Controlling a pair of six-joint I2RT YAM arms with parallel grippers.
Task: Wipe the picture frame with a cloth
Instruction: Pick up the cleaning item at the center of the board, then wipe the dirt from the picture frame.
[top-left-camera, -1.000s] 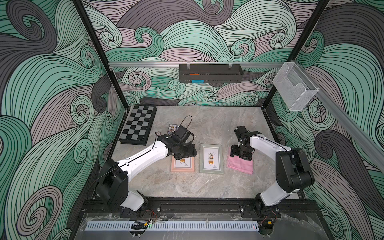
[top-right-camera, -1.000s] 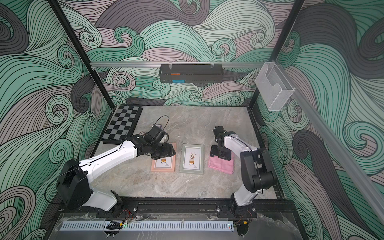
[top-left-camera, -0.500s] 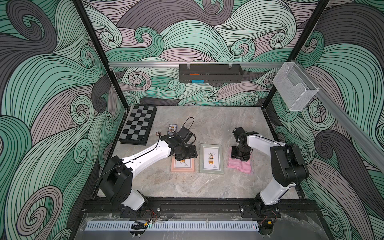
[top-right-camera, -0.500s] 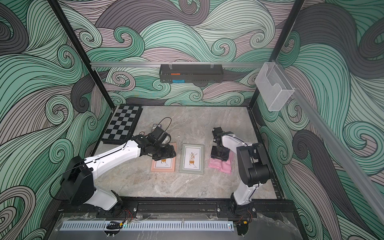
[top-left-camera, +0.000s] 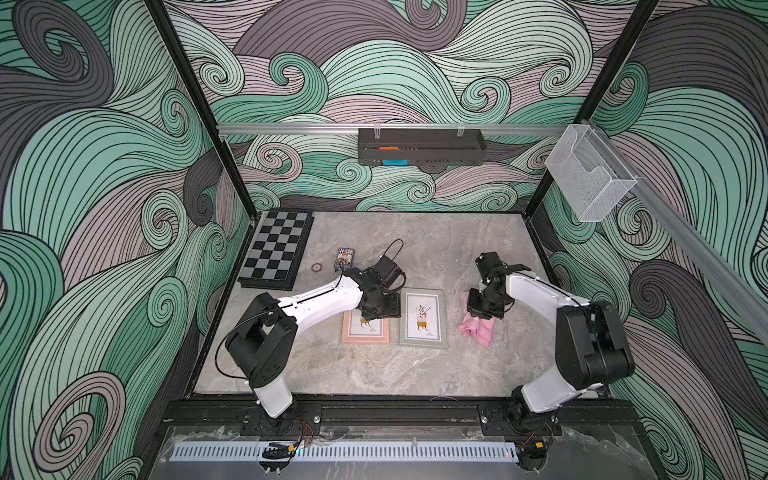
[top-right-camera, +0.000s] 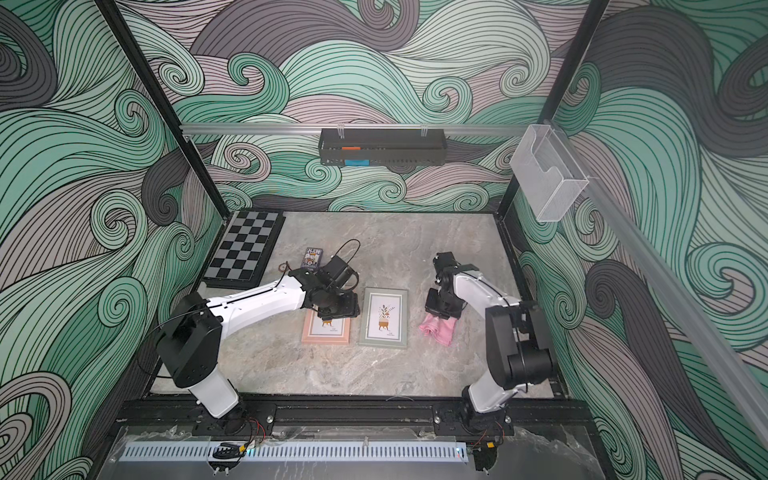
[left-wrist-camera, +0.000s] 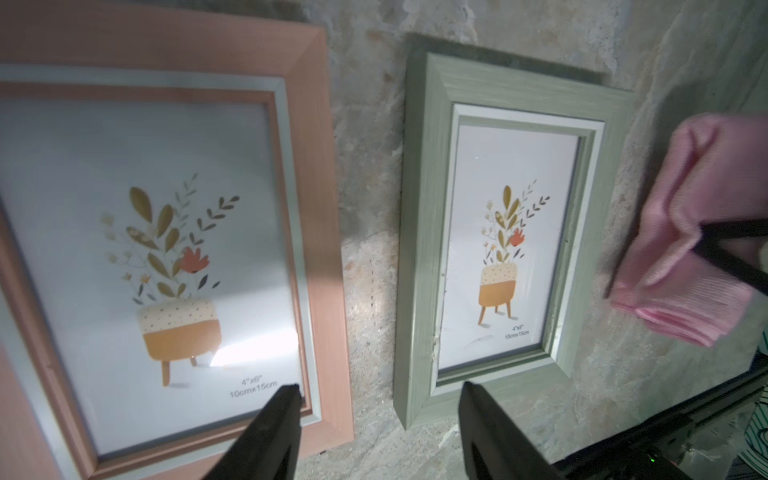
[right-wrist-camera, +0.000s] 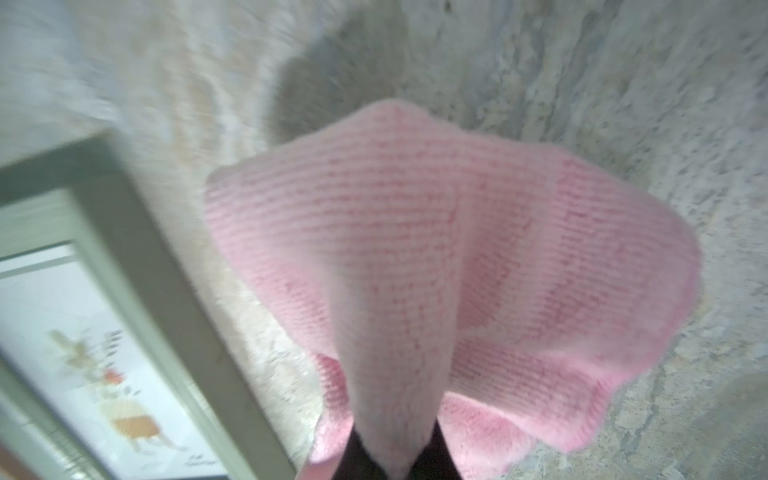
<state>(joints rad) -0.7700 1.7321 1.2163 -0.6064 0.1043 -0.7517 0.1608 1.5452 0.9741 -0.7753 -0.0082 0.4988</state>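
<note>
Since a second ago the right gripper (right-wrist-camera: 392, 455) has clamped shut on the cloth (right-wrist-camera: 415, 257), now bunched and pulled up between its fingers instead of lying flat. Its lower folds rest on the table (top-left-camera: 415, 249), just right of the green picture frame (top-left-camera: 423, 318). Beyond that frame, the left gripper (left-wrist-camera: 378, 390) hovers empty with its jaws apart, above the gap beside the pink picture frame (left-wrist-camera: 137, 249).

Black left gripper (left-wrist-camera: 380, 390) and right gripper (right-wrist-camera: 394, 459) on white, black-jointed arms (top-left-camera: 316, 302)
</note>
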